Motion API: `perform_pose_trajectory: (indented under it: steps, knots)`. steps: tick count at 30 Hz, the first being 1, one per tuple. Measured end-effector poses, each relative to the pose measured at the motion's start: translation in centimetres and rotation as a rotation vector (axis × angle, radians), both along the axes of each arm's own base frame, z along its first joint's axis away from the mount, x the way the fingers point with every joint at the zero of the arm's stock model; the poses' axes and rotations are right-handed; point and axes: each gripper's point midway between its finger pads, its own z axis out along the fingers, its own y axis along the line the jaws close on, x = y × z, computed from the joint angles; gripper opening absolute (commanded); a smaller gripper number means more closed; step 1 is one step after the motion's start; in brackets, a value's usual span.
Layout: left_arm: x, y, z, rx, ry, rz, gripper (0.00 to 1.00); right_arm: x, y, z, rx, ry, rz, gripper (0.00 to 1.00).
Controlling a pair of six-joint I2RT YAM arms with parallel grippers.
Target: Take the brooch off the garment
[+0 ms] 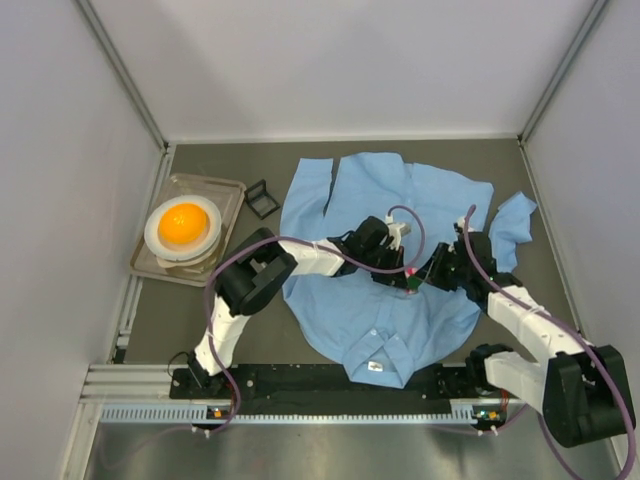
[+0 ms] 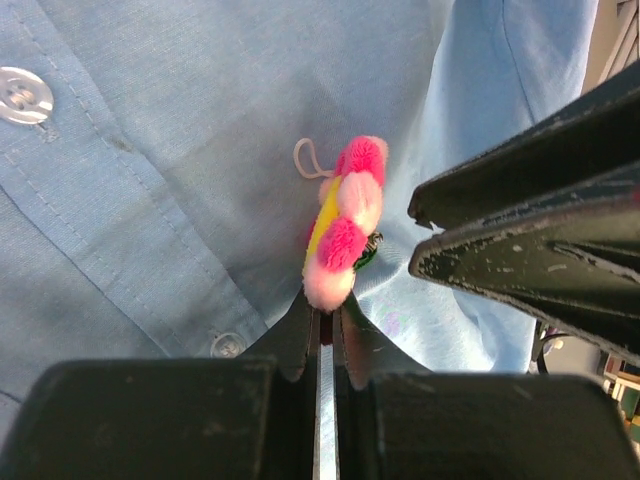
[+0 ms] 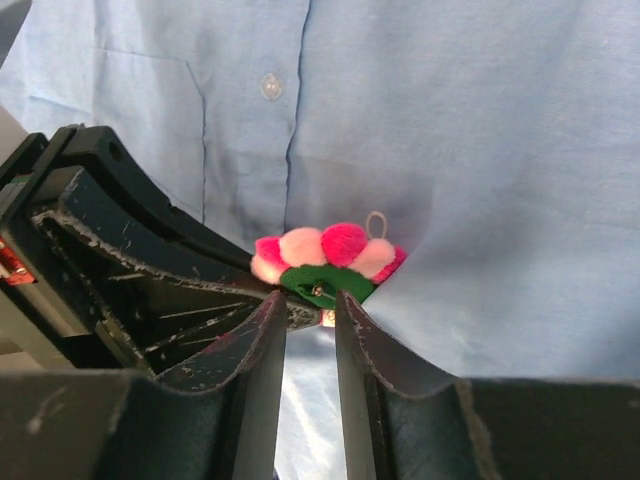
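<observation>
Left hand [image 2: 321, 308] looks pinched on the brooch [image 2: 345, 225] at its 6 o'clock; right hand [image 3: 310, 306] sits right beside it. Yanking could tear the garment [image 2: 150, 200] if the pin's fastened.

No word, number or brand can be read in any of the views. The only thing like a sign is a small white label [image 1: 375, 366] inside the collar of the garment [image 1: 350, 310], close to the near edge of the table [image 1: 165, 320]. It has a dark mark on it, but the mark is too small to read.
</observation>
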Motion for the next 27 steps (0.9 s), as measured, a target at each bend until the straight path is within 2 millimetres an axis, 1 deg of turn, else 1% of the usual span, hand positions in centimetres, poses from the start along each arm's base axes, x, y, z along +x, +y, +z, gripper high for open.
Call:
perform_pose_trajectory:
  steps: [4,5,6,9,11,15,17,22,27]
  knots:
    - [-0.2,-0.3,-0.1,0.009,-0.006,0.019,0.0,-0.5,0.2,0.3,0.02,-0.007,0.003,0.29]
    - [-0.2,-0.4,-0.2,0.012,-0.012,0.023,0.0,-0.7,0.2,0.2,0.023,-0.005,0.003,0.31]
    - [-0.2,-0.4,-0.2,0.014,-0.017,0.025,0.0,-0.9,0.2,0.1,0.022,-0.001,0.004,0.35]
    - [-0.3,-0.5,-0.2,0.017,-0.032,0.023,0.0,-1.3,0.1,-0.5,0.017,0.015,0.005,0.37]
    - [-0.3,-0.6,-0.2,0.017,-0.034,0.022,0.0,-1.4,0.0,-0.6,0.012,0.017,0.012,0.36]
    - [-0.3,-0.6,-0.1,0.021,-0.035,0.019,0.0,-1.4,0.1,-0.9,0.003,0.019,0.031,0.28]
    - [-0.3,-0.6,-0.1,0.023,-0.035,0.017,0.0,-1.4,0.2,-1.1,0.003,0.021,0.042,0.27]
    - [-0.5,-0.7,0.2,0.027,-0.021,0.006,0.0,-1.1,0.3,-1.4,-0.001,0.017,0.058,0.27]
    - [-0.7,-0.6,0.4,0.042,-0.015,-0.007,0.0,-0.8,0.3,-1.9,-0.013,0.017,0.07,0.3]
